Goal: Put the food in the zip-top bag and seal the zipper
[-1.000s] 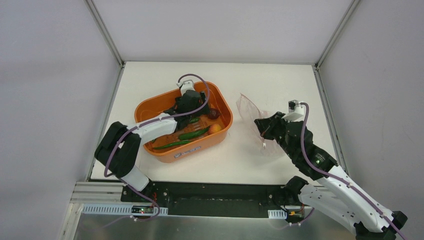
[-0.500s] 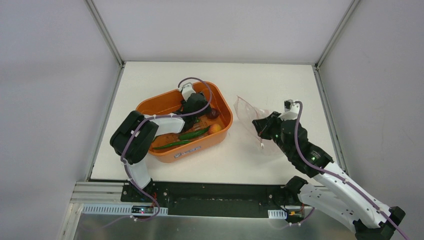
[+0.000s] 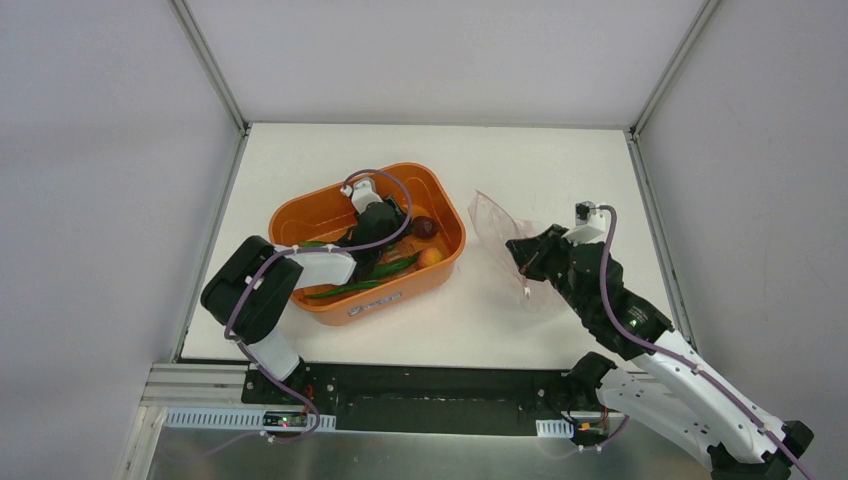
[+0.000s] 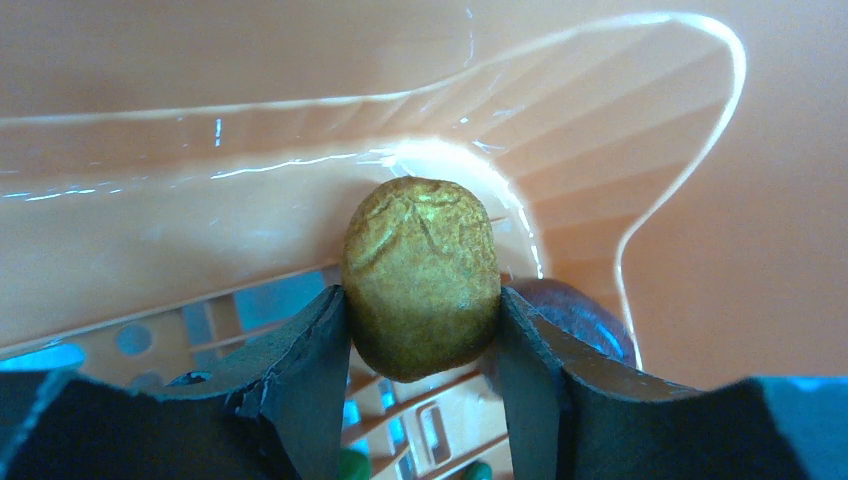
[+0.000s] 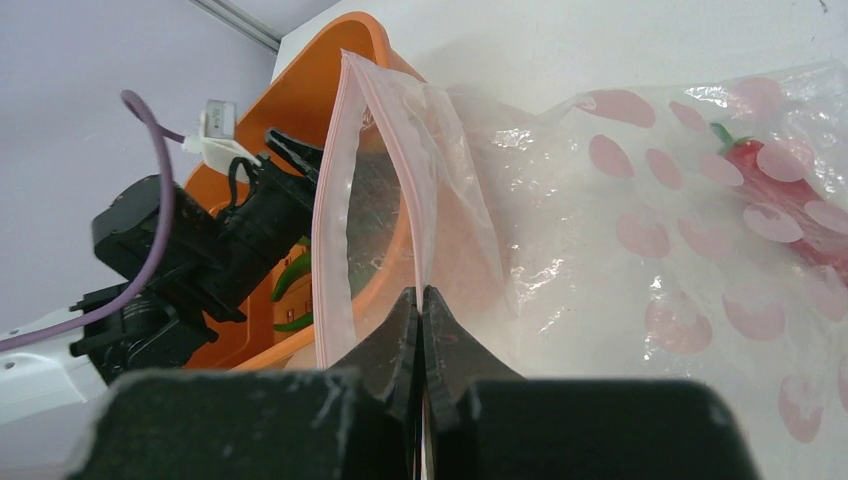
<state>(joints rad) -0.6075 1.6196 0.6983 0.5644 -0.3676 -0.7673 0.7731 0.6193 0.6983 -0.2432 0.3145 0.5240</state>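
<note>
One small round olive-gold food piece (image 4: 420, 265) now pinched in left claw (image 4: 420, 305), jaws just narrowed, inside orange plastic tub (image 3: 300, 215); right claw (image 5: 422, 300) stays clenched on pink zipper strip (image 5: 322, 230), clear dotted plastic bag (image 5: 600, 250) mouth open. Transfer next, likely.

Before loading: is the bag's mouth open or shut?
Open: the zipper edges of the bag gape apart; the right claw pinches one.
</note>
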